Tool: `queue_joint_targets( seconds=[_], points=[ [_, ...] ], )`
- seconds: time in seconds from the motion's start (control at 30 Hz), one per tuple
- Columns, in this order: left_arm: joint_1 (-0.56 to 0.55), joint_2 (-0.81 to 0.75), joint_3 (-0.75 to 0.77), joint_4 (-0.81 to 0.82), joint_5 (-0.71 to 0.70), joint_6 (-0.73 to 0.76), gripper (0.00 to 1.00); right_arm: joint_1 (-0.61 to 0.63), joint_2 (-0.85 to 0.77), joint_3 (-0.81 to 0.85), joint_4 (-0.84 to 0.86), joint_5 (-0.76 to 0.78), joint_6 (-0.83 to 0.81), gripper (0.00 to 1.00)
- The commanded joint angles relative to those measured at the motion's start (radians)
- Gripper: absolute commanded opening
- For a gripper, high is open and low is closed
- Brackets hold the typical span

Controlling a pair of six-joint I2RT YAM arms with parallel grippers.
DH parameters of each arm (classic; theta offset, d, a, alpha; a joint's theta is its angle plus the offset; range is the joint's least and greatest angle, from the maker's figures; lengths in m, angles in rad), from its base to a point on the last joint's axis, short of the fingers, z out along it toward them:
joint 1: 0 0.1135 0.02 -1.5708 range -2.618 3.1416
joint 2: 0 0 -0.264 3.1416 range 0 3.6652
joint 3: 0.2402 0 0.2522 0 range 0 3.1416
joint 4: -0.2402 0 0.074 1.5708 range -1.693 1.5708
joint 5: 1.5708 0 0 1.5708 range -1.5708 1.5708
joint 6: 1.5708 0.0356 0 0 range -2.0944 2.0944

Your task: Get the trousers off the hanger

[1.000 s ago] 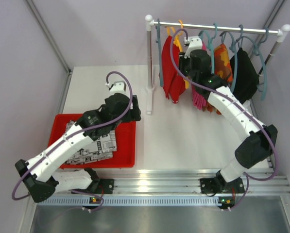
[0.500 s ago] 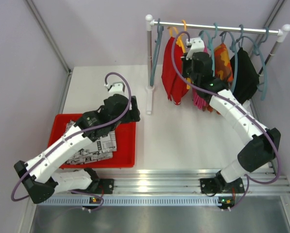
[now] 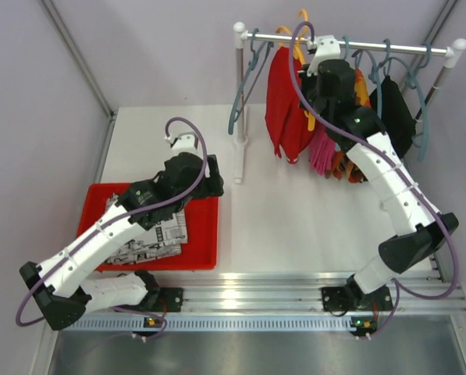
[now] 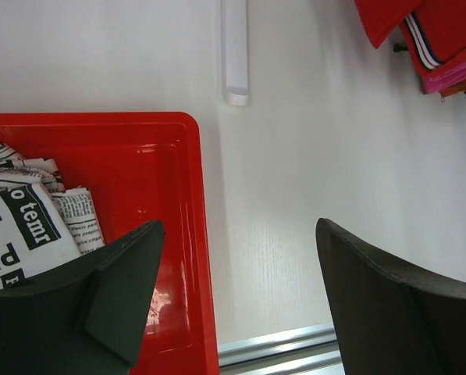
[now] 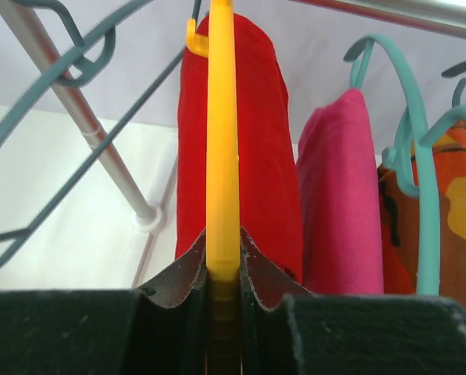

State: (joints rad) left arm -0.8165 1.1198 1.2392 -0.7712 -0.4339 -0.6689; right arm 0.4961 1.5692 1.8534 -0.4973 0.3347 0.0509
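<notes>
At the near edge, a metal rail (image 3: 240, 301) carries the bases of two robot arms, and beyond it a white table (image 3: 295, 226) runs back to pale lilac walls (image 3: 139, 55) that meet at a metal corner strip. On the table's left side sits a red tray (image 3: 205, 234) with the black-and-white trousers (image 3: 151, 238) lying crumpled in it. The left gripper (image 4: 240, 266) hangs over the tray's right rim and the bare table beside it, with its fingers wide apart and nothing between them. Farther back stands a small clothes rack (image 3: 240, 101), its crossbar (image 3: 389, 47) running to the right. The right gripper (image 5: 223, 269) reaches up to it and is clamped on the lower part of a yellow hanger (image 5: 222, 156), whose hook shows above the crossbar in the overhead view. The red trousers (image 3: 287, 101) are draped over that hanger. To their right hang the pink trousers (image 3: 322, 148), the orange camouflage trousers (image 3: 361, 86) and the black trousers (image 3: 396, 117), each on a teal hanger. A bare teal hanger (image 3: 244, 86) hangs tilted at the rack's left end, next to the post.
</notes>
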Motion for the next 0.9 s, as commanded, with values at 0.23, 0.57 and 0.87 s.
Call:
queue_joint_targets(
  seconds=[0.23, 0.57, 0.87],
  points=[
    [0.005, -0.08, 0.074, -0.031, 0.076, 0.11, 0.84, 0.054, -0.124, 0.124, 0.008, 0.053, 0.029, 0.0],
    [0.004, -0.127, 0.108, -0.025, 0.348, 0.275, 0.84, 0.154, -0.265, 0.083, -0.122, 0.105, 0.089, 0.0],
    [0.004, -0.019, 0.273, 0.064, 0.428, 0.201, 0.83, 0.248, -0.417, -0.086, -0.121, 0.119, 0.101, 0.0]
  ],
)
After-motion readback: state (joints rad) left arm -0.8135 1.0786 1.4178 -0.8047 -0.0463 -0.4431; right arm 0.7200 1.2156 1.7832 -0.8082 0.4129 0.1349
